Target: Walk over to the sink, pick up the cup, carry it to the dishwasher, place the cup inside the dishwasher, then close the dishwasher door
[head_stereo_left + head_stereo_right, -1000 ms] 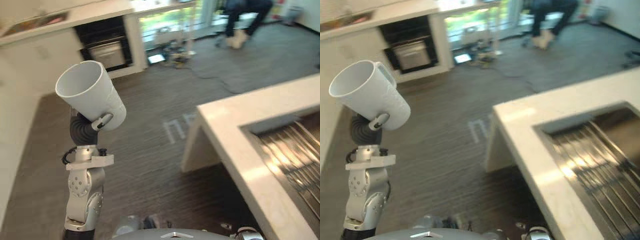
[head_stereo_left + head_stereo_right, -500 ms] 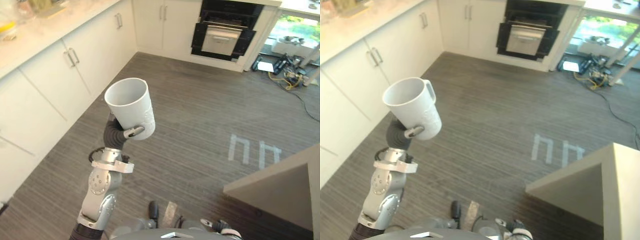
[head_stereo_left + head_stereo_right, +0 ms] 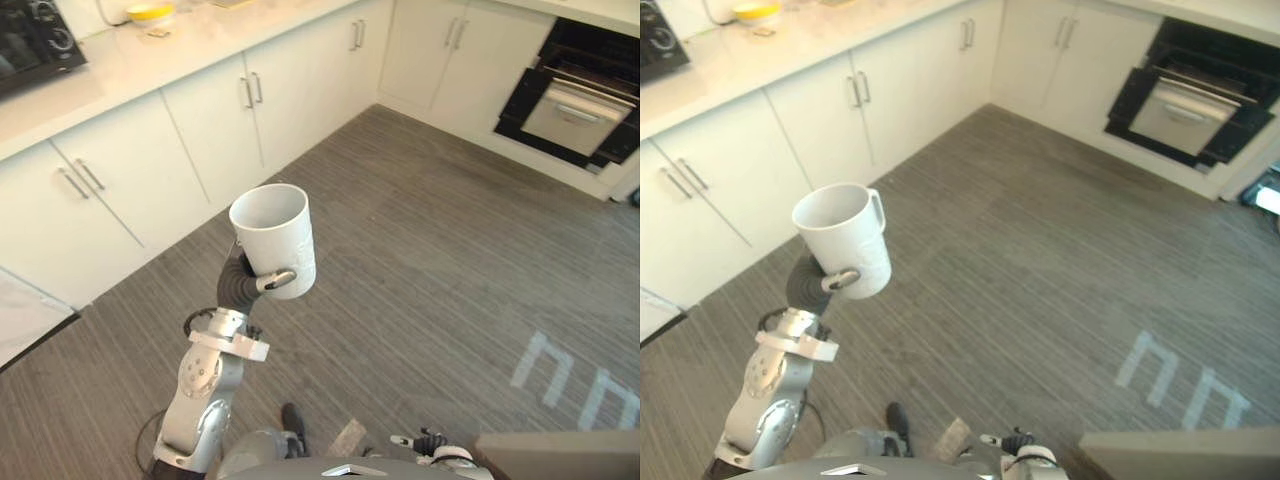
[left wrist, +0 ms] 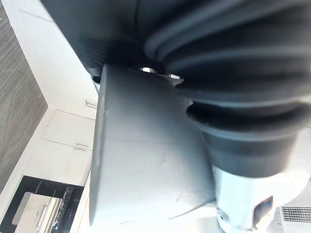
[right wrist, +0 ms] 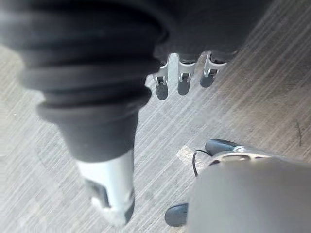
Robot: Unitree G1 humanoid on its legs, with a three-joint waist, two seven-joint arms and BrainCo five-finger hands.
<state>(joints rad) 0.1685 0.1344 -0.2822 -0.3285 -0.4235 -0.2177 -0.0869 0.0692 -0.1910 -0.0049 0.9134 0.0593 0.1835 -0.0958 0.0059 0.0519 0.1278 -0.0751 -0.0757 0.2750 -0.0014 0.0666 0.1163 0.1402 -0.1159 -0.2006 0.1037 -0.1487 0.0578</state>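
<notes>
Cup (image 3: 272, 238) clamped in left robot hand (image 3: 241, 284) over grey floor (image 3: 430, 260), white cabinets (image 3: 200, 150) beside; right robot hand (image 5: 182, 80) relaxed.

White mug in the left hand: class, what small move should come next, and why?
Probably step toward the open black appliance across the floor: the left hand grips the white mug roughly upright, far from it; the right hand hangs open.

Left robot hand (image 3: 279, 280) mostly hidden behind cup (image 3: 275, 235)
</notes>
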